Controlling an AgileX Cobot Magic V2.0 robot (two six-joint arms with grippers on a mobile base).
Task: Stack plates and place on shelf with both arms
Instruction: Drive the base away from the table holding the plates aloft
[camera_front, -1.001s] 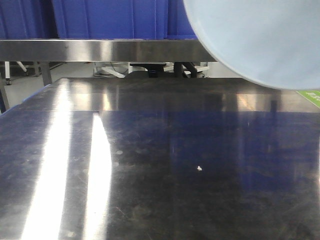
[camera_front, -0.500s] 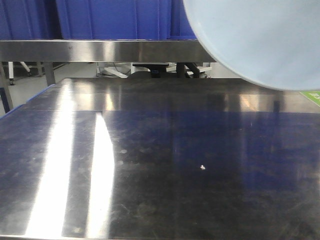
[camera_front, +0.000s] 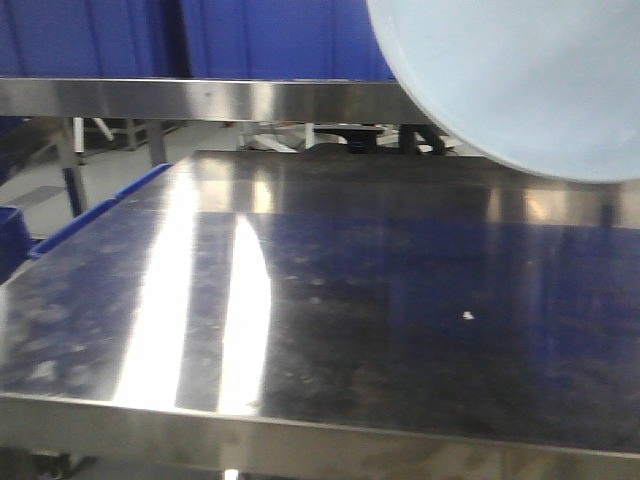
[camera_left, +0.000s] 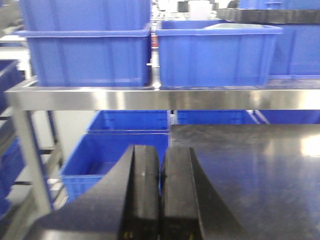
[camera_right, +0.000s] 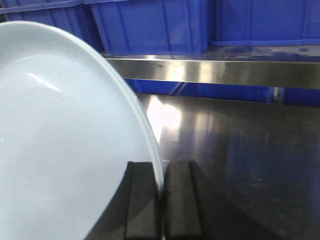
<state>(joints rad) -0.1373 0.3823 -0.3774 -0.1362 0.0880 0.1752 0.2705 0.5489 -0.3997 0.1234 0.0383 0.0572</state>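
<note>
Dark desk below the shelf: right end effector pinches the plate by its rim, left end effector closed, empty; that one-edge grip may slip.

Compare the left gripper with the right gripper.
The right gripper is shut on the rim of a white plate; the left gripper is shut with nothing between its fingers. The right gripper is over the dark tabletop, while the left gripper sits at that tabletop's left edge, blue bins beyond it. Both have black fingers and face the steel shelf bar.
</note>
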